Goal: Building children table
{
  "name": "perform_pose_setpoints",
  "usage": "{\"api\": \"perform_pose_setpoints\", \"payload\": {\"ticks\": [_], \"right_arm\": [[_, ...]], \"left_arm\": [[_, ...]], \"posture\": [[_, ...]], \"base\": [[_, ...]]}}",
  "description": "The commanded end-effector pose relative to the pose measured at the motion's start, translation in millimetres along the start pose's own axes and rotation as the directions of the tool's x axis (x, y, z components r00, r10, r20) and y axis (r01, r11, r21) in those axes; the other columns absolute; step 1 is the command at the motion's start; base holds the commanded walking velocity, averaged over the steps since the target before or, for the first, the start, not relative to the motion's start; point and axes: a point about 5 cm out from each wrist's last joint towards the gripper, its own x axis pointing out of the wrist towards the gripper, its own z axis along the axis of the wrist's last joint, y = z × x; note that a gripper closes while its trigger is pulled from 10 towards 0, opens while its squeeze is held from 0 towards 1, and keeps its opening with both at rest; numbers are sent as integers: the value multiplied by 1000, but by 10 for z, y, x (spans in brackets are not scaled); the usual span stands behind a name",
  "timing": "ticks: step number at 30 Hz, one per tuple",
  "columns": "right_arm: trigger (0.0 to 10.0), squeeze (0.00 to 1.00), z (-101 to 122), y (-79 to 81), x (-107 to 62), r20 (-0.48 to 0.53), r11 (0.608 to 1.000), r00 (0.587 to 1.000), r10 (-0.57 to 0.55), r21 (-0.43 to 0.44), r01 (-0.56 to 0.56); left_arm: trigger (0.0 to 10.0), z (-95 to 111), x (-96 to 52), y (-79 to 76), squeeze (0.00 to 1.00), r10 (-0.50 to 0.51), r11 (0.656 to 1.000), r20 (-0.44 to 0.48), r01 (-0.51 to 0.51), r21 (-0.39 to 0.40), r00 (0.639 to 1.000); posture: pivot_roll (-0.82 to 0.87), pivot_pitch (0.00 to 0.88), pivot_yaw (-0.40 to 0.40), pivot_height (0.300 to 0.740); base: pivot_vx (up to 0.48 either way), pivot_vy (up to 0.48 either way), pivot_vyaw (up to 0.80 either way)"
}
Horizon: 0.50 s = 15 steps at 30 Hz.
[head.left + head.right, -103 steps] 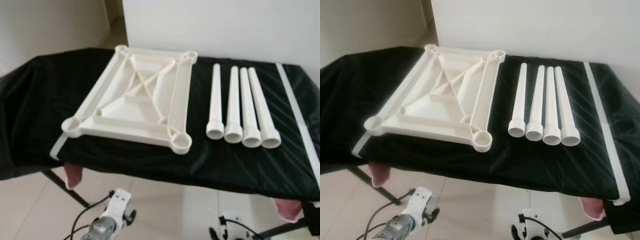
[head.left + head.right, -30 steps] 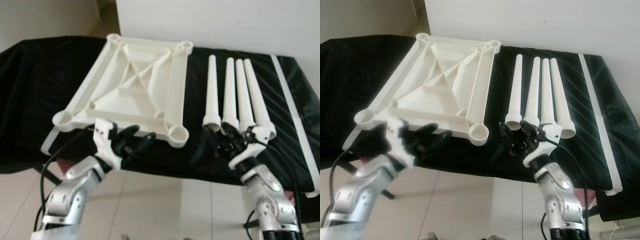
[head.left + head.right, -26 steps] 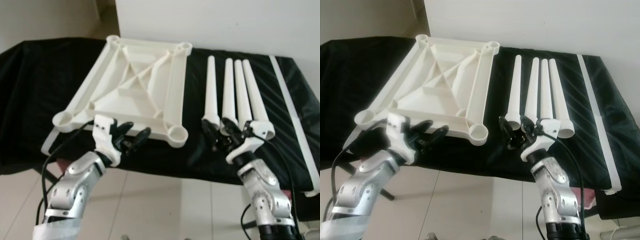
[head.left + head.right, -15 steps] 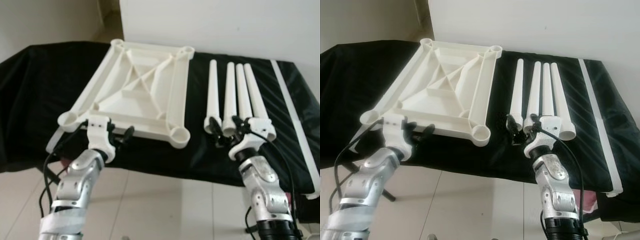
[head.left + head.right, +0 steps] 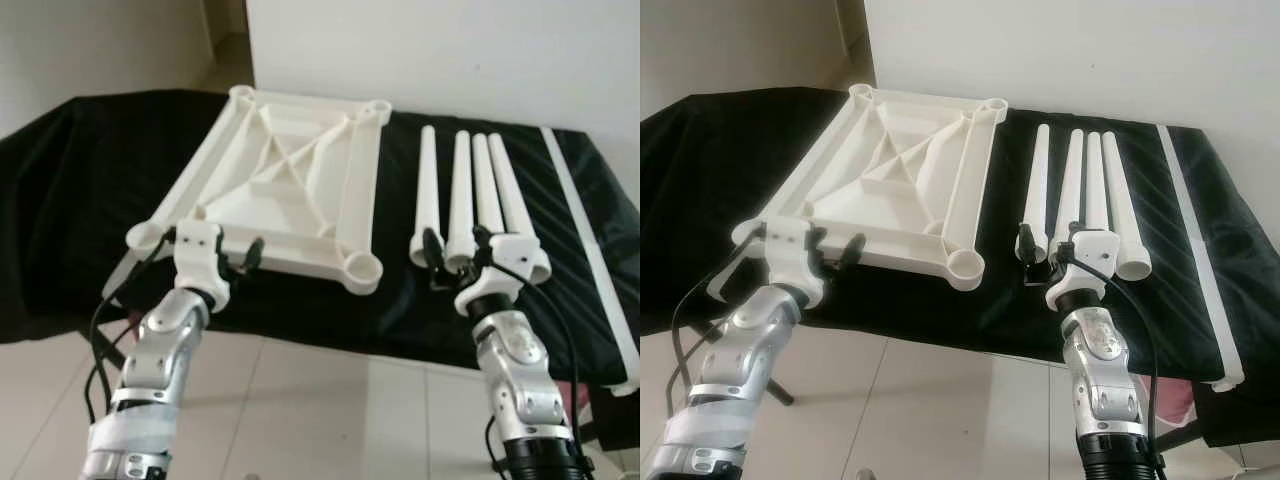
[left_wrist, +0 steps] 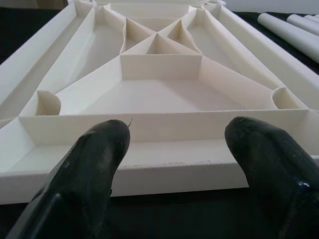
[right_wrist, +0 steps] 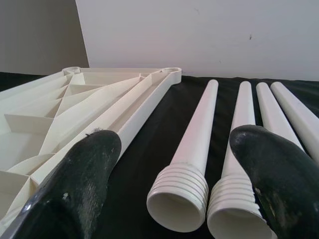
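Black fingers of the right gripper [image 5: 1040, 250] stand spread apart at the lower centre-right of the right eye view, holding nothing, poised at the threaded ends of the four white legs [image 5: 1080, 205]. Those legs lie side by side on the black cloth [image 5: 700, 150], their long axes running away from the gripper toward the wall, wide threaded mouths nearest the fingers. In the right wrist view the leftmost leg [image 7: 192, 149] sits squarely between the two fingers and in line with them, its open mouth facing the camera; the next leg lies just beside it, close to one finger [image 7: 269, 174]. So the right arm is plainly the nearer one for a leg, and I judge a straight reach forward along that axis would bring the fingers around the first leg.

At the lower left of the same eye view the left gripper [image 5: 832, 252] is likewise open and empty, facing the near edge of the upturned white tabletop [image 5: 890, 180], whose ribbed underside and corner sockets face up. One socket [image 5: 966, 265] lies nearest the legs.
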Motion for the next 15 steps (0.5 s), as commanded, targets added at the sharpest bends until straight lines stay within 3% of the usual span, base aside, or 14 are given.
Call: {"api": "perform_pose_setpoints", "payload": {"ticks": [1,6,9,15], "right_arm": [[10000,0,-31,-2,-4,-9,1000,1000,-2,1,2],[10000,0,-34,-6,3,-14,1000,1000,-3,-21,2],[10000,0,-47,-7,0,-16,999,1000,4,-43,-5],[10000,0,-50,-9,3,-16,998,1000,7,-57,-8]], "left_arm": [[10000,-30,11,12,0,50,999,-6,-50,12,999],[10000,-29,19,41,0,67,998,-3,-67,18,998],[10000,-6,28,93,0,86,996,12,-86,-30,996],[10000,0,37,148,0,106,994,9,-106,-42,994]], "posture": [[10,28,-32,740],[12,31,-35,740],[13,34,-35,740],[13,37,-32,740]], "base": [[0,0,0],[0,0,0],[0,0,0],[0,0,0]]}}
